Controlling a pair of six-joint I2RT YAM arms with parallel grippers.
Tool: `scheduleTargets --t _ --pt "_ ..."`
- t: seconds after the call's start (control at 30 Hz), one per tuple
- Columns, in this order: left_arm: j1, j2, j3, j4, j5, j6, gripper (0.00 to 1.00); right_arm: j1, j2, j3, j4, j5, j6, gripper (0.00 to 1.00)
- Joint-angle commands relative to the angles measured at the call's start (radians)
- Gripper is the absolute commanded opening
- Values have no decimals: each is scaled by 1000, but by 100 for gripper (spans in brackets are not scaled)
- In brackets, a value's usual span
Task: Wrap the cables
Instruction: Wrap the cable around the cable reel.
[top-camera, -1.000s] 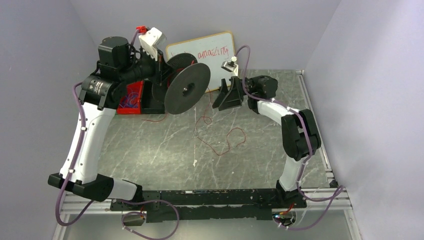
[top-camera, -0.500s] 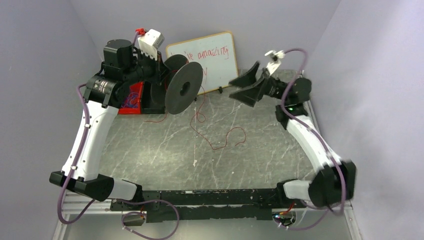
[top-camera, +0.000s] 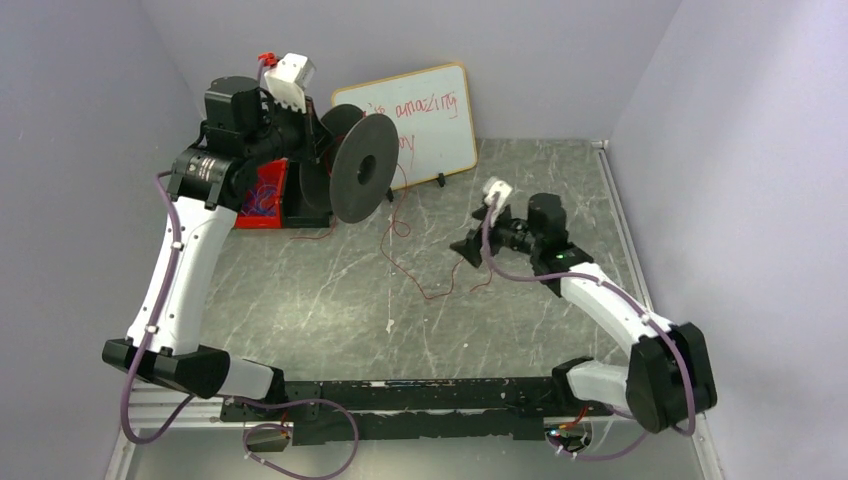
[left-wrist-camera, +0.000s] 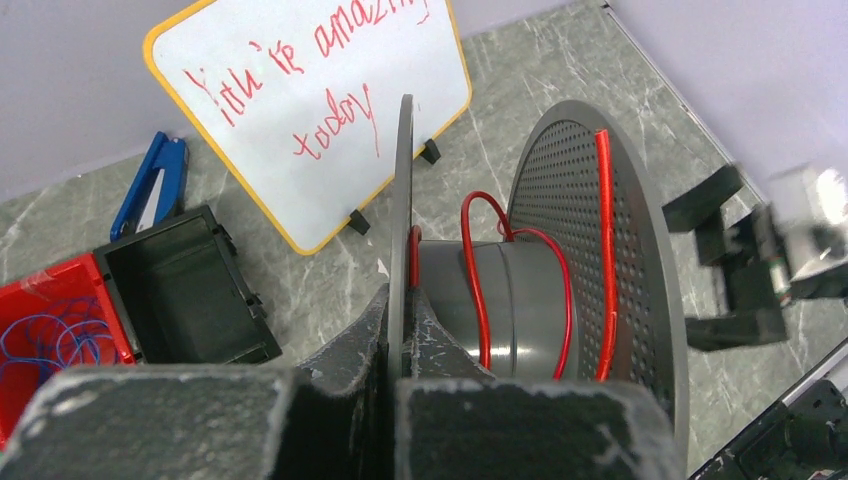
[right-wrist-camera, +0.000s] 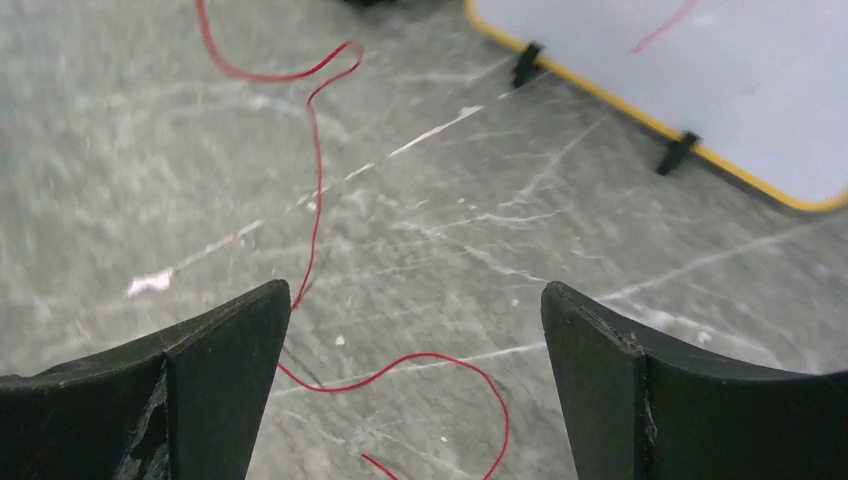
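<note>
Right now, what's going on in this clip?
The left gripper is shut on one flange of the black plastic spool, holding it at the back left beside the yellow-framed whiteboard. A few turns of the thin red wire sit on the spool's hub. The rest trails down and lies in loose curls on the grey marbled table. The right gripper is open, low over those curls, and is not gripping the wire. A good length is not yet wound.

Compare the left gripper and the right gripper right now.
The left gripper is shut on the black spool; the right gripper is open, holding nothing. The left is raised at the back; the right hovers low over loose red wire on the table. Both have black fingers.
</note>
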Motion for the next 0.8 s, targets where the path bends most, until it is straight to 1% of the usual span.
scheduleTargets --t 0.0,0.07,0.17,0.27,0.37,0.5,0.6,0.7,0.77 --pt "18 1 54 108 34 -71 2 134 28 25 28 47 -356 99" --pt "29 5 60 112 47 -91 2 202 58 8 76 115 -446 99" --pt "46 4 52 121 62 -131 3 237 143 23 151 179 -470 99" --pt "62 4 39 125 74 -161 3 244 217 41 247 185 -446 99" --pt "79 5 28 132 92 -189 2 254 260 56 287 151 -441 98" --pt "102 9 26 142 124 -226 3 270 311 92 301 130 -416 96" --pt "122 9 14 155 152 -266 3 273 339 131 298 86 -350 94" --pt "153 13 9 170 183 -312 3 280 373 189 236 64 -282 92" --pt "159 14 18 174 179 -319 2 292 395 206 191 70 -292 92"
